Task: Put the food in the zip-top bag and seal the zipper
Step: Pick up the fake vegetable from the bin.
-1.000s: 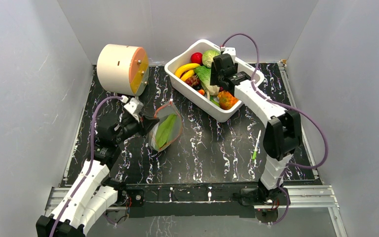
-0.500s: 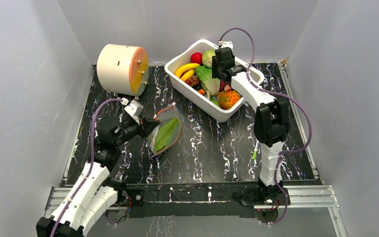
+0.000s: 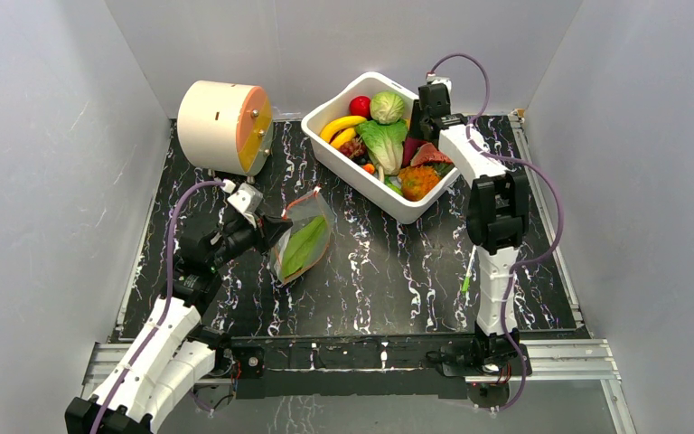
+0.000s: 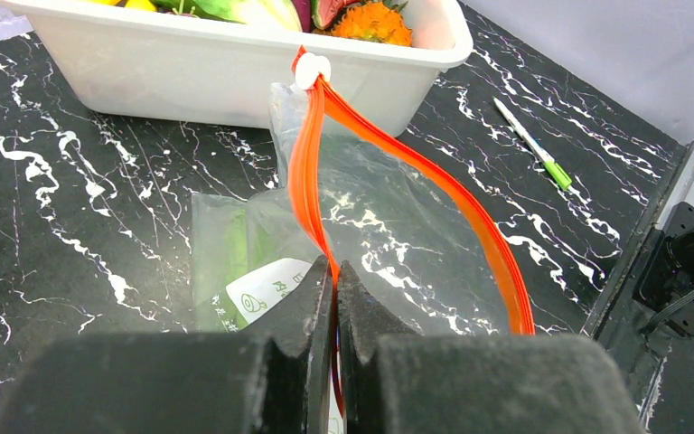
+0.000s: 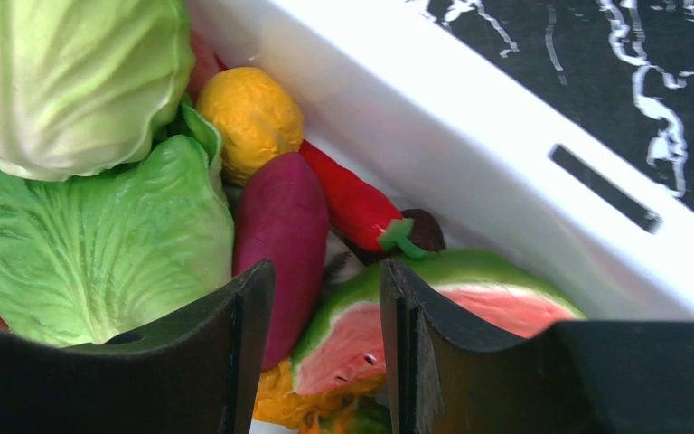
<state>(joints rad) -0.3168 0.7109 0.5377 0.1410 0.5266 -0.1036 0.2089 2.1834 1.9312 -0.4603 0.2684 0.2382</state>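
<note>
The zip-top bag [image 3: 303, 240] is held up over the black mat with a green leaf [image 3: 305, 244] inside it. Its mouth gapes, and the orange-red zipper [image 4: 307, 172] loops away from my left gripper [image 4: 335, 271], which is shut on that strip. The rest of the food sits in the white tub [image 3: 361, 176]: cabbage [image 5: 72, 81], lettuce leaf [image 5: 90, 244], banana [image 3: 342, 125], red chilli [image 5: 352, 203]. My right gripper [image 5: 327, 271] hangs open over the tub's far right end, just above a watermelon slice [image 5: 434, 307] and a purple piece [image 5: 285, 226].
A cream cylinder with an orange face [image 3: 221, 127] stands at the back left. A green-tipped pen [image 3: 467, 271] lies on the mat beside the right arm. The tub's near wall [image 4: 190, 72] stands just beyond the bag's far end.
My right gripper has moved toward the tub's back right end, and its jaws have narrowed. The left gripper has kept its hold, and the bag has shifted only slightly.
</note>
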